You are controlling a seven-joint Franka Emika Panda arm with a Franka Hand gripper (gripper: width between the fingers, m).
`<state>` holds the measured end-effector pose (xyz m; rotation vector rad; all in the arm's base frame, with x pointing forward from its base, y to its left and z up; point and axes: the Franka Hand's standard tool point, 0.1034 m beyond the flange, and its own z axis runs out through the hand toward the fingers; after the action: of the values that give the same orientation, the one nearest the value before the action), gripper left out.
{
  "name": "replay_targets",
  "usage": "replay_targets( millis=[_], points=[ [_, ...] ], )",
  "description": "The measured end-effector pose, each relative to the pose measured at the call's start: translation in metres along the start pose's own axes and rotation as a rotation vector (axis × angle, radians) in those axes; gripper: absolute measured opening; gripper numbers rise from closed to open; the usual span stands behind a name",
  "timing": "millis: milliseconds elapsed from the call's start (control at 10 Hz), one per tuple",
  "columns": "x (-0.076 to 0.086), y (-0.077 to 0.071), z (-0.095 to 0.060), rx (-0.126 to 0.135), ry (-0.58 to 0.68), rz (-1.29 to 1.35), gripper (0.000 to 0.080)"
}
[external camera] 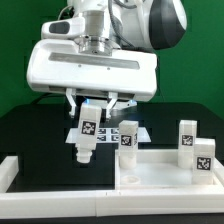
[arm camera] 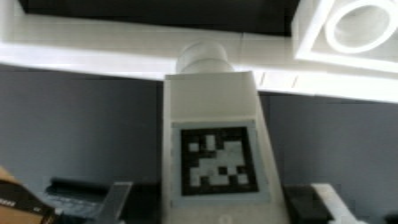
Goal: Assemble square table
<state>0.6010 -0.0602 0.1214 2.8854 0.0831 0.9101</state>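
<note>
jaws (external camera: 92, 106) clamp a white leg (external camera: 87, 131) hanging clear above black table (external camera: 40, 130), beside the slab's rim (external camera: 118, 158).

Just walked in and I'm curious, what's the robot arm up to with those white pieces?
The arm is putting a small table together. Its gripper holds one white leg upright in the air, tag facing out, above the black table. On the exterior view's right sits the square tabletop, with three more legs standing on or by it: one near its left corner and two on the right. Whether those are already fastened cannot be told.
</note>
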Motion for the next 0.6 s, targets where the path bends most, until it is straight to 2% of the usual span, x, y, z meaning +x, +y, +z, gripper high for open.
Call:
replay_targets(
  millis=[100, 200, 400, 500, 600],
  points=[
    [-0.001, -0.001, 0.000, 0.003, -0.002, 0.003, 0.0291],
    [-0.003, -0.010, 0.001, 0.020, -0.013, 0.014, 0.0291],
    [0.005, -0.038, 0.000, 0.068, -0.013, 0.031, 0.0291],
    [0.011, -0.056, -0.002, 0.096, -0.015, 0.042, 0.0291],
    [0.015, -0.063, -0.003, 0.110, -0.023, 0.036, 0.0291]
  ],
)
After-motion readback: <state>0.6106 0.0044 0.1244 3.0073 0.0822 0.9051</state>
